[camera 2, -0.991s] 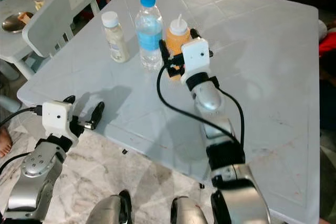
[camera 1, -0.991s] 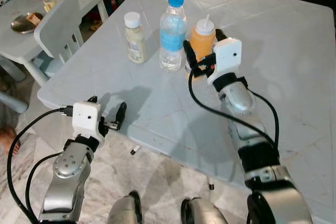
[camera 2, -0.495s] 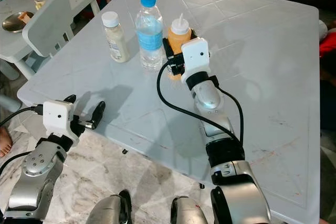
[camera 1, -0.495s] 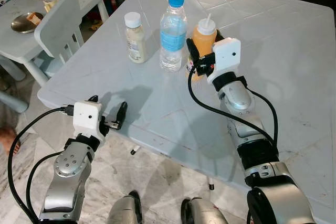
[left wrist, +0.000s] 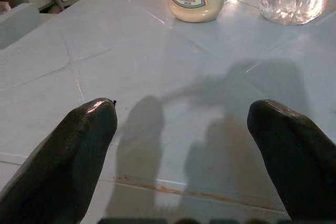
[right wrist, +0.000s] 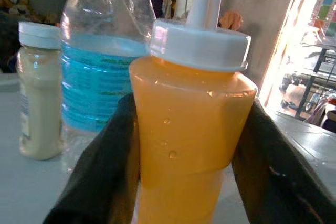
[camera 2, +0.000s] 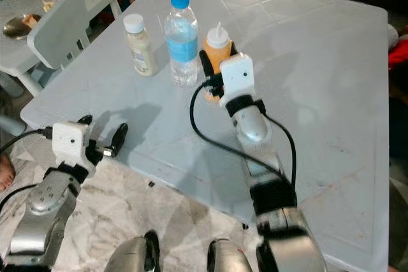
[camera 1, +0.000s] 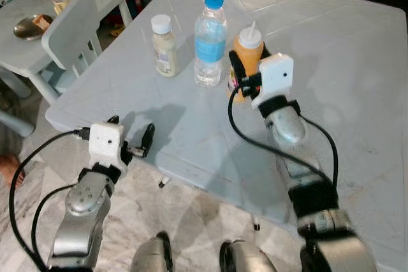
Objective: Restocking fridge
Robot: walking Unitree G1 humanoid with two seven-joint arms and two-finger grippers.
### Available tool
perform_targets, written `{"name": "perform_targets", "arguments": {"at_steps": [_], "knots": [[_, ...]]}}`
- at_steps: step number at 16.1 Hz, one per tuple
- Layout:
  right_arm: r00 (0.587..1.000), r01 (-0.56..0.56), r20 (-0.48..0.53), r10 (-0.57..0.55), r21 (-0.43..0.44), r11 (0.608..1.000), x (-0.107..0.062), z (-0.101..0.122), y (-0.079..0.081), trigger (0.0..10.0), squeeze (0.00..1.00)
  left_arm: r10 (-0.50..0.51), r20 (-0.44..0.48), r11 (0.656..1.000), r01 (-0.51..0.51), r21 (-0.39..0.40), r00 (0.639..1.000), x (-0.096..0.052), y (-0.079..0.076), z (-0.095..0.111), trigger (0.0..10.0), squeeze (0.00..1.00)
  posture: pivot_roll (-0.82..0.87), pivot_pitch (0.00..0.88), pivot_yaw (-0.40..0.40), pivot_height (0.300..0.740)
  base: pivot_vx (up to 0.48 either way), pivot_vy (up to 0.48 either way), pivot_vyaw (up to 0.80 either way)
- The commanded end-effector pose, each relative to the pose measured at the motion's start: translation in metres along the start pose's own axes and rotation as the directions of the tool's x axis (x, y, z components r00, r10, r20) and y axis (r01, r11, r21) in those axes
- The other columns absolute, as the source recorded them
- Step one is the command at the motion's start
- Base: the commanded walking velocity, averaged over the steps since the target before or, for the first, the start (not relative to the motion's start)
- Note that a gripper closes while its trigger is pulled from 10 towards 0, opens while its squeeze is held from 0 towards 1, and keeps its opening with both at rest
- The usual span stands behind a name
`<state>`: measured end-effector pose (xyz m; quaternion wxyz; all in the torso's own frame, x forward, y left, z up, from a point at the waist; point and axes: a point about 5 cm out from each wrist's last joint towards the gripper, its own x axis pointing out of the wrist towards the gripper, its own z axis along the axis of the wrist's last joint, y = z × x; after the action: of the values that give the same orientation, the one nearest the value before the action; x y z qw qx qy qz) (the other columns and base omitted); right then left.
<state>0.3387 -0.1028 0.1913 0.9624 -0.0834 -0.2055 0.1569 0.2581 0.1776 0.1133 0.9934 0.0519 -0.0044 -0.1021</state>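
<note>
Restocking stands at its first pick: the right gripper [right wrist: 184, 145] pinches the orange squeeze bottle [right wrist: 190, 129] between its two black fingers, the bottle at the end of a row on the white worktop [camera 1: 357, 49], just beside the water bottle [camera 1: 209, 37], with the cream-coloured jar [camera 1: 164, 46] further along. The left gripper [left wrist: 184, 145] hovers spread at the worktop's near edge, holding nothing. Judged from this, all three items remain to be carried off and shelved
</note>
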Motion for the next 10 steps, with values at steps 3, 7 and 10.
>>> {"name": "perform_targets", "arguments": {"at_steps": [3, 7, 10], "knots": [[0.998, -0.032, -0.054, 0.036, 0.071, 0.997, -0.017, -0.006, 0.016, 10.0, 0.0, 0.031, -0.031, 0.999, -0.031, 0.01, 0.999, -0.008, 0.004, -0.005, 10.0, 0.0, -0.02, 0.159, 0.058, 0.74, 0.0, 0.0, 0.0], [0.986, -0.094, -0.117, 0.118, 0.193, 0.977, -0.034, -0.004, 0.031, 10.0, 0.0, 0.088, -0.065, 0.996, -0.089, -0.012, 0.994, -0.007, 0.005, -0.014, 10.0, 0.0, -0.04, 0.135, 0.082, 0.74, 0.0, 0.0, 0.0], [0.966, -0.237, -0.071, 0.25, 0.16, 0.958, -0.035, 0.012, 0.034, 10.0, 0.0, 0.082, -0.063, 0.996, -0.084, -0.021, 0.995, 0.0, 0.005, -0.013, 10.0, 0.0, -0.05, 0.143, 0.074, 0.74, 0.0, 0.0, 0.27]]}}
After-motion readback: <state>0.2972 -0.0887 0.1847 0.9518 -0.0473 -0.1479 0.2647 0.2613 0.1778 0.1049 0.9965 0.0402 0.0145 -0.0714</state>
